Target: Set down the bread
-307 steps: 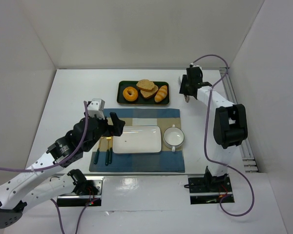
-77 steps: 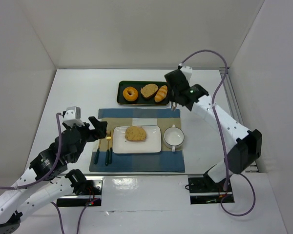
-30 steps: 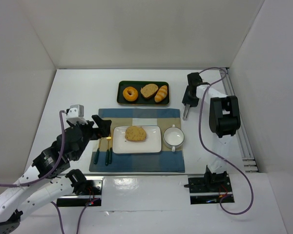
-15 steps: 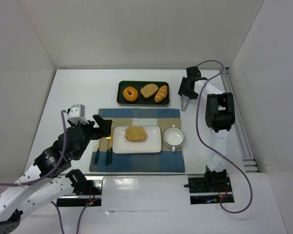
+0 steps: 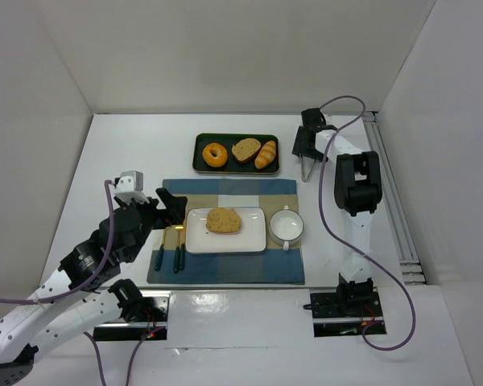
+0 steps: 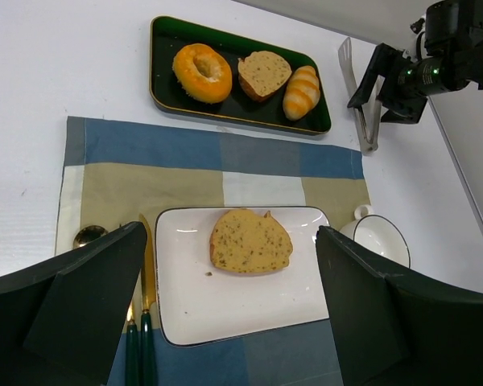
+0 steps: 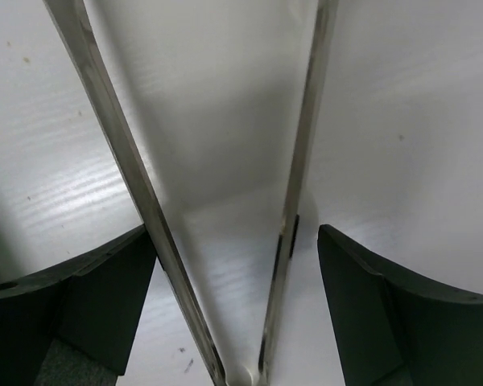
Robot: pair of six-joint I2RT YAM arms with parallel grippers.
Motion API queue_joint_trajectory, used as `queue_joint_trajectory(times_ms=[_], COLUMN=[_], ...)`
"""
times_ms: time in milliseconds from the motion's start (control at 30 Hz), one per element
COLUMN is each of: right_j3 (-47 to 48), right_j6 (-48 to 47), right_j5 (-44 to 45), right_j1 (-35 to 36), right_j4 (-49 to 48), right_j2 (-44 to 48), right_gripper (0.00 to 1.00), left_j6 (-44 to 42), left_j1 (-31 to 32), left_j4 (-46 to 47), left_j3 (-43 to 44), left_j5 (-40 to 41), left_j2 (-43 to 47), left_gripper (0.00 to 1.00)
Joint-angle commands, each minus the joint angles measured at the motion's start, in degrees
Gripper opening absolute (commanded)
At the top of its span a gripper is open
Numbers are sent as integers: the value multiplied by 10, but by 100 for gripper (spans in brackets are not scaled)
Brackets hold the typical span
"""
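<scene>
Fingers (image 6: 72, 305) of the left gripper (image 5: 174, 206) fill both lower corners of the left wrist view, spread wide with nothing between them. They cover most of the cutlery (image 6: 147, 265), so only a gold spoon bowl, a blade and two dark green handle ends peep out at lower left, and they cut off part of the white cup (image 6: 377, 237). In the top view that gripper overlaps the cutlery's upper ends. The right wrist view shows little: two metal arms of the tongs (image 7: 106, 121) in a V over bare table (image 7: 217, 104), their tips cut off by the top edge. The right gripper (image 7: 233, 235) straddles them with jaws apart. The finger at frame left meets one arm, while a sliver of table shows between the other arm and the finger at frame right, so it looks released rather than clamped. Whether the tongs rest on the table cannot be told. Counted: two bread slices, one doughnut (image 5: 215, 153), one croissant (image 5: 266, 153), one tray (image 6: 163, 56), one plate (image 5: 249, 235), one cup, one checked placemat (image 6: 145, 153), three pieces of cutlery, one pair of tongs. The bread (image 5: 224, 219) lies flat at the plate's centre, mid-frame in the top view. The second slice (image 5: 245, 149) sits on the tray between doughnut and croissant, higher in the frame.
</scene>
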State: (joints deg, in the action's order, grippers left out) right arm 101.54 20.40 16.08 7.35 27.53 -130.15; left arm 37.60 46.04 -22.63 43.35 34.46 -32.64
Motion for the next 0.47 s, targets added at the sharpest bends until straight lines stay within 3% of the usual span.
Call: queue_joint_trajectory(times_ms=[0, 33, 67, 433], right_j3=[-8, 3, 10, 116], right_j6=[3, 3, 3, 26], right_j5=[101, 116, 130, 271], right_j1=[33, 49, 57, 176], right_j4=[53, 53, 61, 185], right_j2=[66, 85, 93, 104], right_gripper=[87, 87, 100, 100], left_j6=[-6, -1, -1, 5], left_j1=[-3, -3, -3, -3], left_j4=[22, 22, 22, 11], left_j3=[-3, -3, -3, 8], left_j5=[-9, -9, -14, -14], left_j2=[1, 1, 6, 12], left_gripper=[100, 100, 100, 100])
